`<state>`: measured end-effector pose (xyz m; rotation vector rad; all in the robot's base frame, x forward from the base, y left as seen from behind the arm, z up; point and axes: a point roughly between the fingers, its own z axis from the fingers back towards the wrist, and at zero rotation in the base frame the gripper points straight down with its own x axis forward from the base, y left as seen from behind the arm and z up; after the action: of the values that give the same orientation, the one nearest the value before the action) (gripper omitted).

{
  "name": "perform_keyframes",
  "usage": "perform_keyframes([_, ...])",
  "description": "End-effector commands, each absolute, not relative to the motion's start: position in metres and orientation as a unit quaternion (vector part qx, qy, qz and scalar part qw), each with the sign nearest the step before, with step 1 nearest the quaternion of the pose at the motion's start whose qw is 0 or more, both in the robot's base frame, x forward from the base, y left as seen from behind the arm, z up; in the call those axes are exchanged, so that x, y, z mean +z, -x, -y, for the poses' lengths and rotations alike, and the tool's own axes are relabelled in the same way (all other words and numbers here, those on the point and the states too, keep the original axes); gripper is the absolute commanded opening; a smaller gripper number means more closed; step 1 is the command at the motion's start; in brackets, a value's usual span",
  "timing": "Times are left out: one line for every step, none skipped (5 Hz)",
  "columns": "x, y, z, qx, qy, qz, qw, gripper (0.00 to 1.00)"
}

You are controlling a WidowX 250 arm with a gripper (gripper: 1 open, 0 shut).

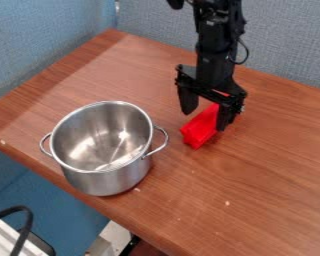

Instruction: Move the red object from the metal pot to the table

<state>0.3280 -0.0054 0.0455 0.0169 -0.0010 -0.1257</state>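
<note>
The end effector (208, 108) hides the red object's (199, 131) top.

Bench (89, 75) — reddish-brown wood grain, rounded edges, seen corner-on. Two items rest directly on it. Pot (107, 148) — shiny steel, round, straight sides, no lid, two loop handles, upright near the front-left edge; inside looks empty. Red block (199, 130) lies flat on the bare wood right of the pot, apart from it, not touching.

Red object (199, 130) bright red, metal pot (104, 147) shiny silver — table (69, 90) reddish-brown wood-grain.
</note>
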Motion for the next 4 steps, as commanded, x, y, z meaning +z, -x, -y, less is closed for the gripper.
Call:
perform_keyframes([0.0715,-0.3386,0.0008,-0.052,-0.007,0.044,0.998,1.00])
perform_keyframes([0.0731,-0.3385,0.0009,-0.046,-0.005,0.044,0.998,1.00])
perform_keyframes([0.0741,-0.3385,0.0010,-0.042,-0.004,0.044,0.998,1.00])
perform_keyframes([0.0747,-0.3385,0.0011,-0.038,-0.003,0.044,0.998,1.00])
